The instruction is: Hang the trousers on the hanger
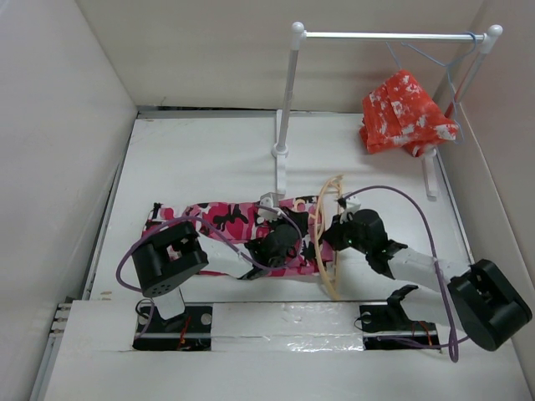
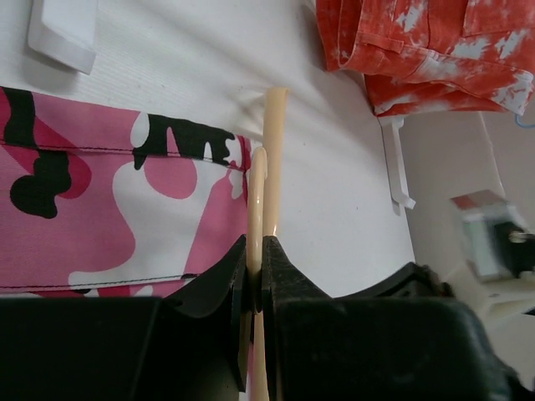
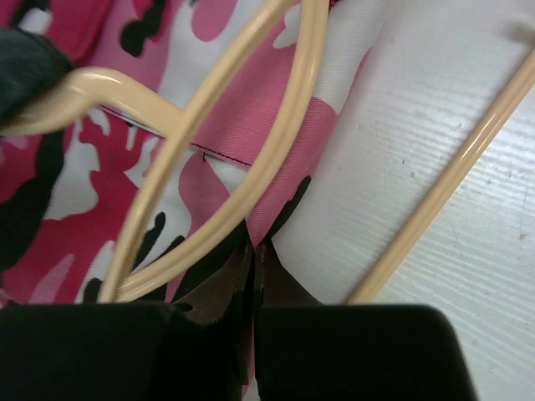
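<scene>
While trousers [image 2: 100, 209] lie flat on bench [image 1: 192, 159], hanger [image 2: 274, 150] rests across one end; left pincer [image 2: 257, 255] clamps hanger, right pincer [image 3: 255, 251] pinches trousers' edge; draping over bar not yet done.

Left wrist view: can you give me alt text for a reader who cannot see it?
The left gripper is shut on a thin bar of the tan hanger, which runs up the middle of the picture over the white table. Pink camouflage trousers lie flat at the left; a red-orange garment shows at top right.
</scene>
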`<move>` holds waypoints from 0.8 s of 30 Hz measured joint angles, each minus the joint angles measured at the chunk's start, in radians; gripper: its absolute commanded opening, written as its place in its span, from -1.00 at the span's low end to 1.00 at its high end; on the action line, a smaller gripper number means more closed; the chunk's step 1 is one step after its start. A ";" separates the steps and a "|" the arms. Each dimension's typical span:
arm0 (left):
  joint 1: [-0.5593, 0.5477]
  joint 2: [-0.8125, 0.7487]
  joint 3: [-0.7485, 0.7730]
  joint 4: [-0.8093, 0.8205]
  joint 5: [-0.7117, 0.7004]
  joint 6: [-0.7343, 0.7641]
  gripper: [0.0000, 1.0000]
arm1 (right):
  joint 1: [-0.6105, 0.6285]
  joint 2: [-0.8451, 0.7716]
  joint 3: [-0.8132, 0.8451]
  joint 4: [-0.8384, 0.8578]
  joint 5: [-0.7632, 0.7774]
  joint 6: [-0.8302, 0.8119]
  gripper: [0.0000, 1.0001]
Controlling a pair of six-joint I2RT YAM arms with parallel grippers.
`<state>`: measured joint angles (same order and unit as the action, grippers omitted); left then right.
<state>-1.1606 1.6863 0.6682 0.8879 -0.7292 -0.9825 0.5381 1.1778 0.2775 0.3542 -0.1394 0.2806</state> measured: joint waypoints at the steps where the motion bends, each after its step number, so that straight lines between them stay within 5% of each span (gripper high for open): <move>1: 0.000 0.000 -0.005 0.006 -0.005 0.005 -1.00 | -0.001 -0.029 0.000 -0.009 0.000 0.001 -1.00; 24: -0.001 -0.255 -0.224 -0.097 -0.149 0.013 -1.00 | -0.248 -0.506 -0.048 -0.234 -0.018 0.003 -1.00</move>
<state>-1.1614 1.4311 0.4446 0.7906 -0.8780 -0.9699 0.2897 0.6720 0.2295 0.1204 -0.1574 0.2836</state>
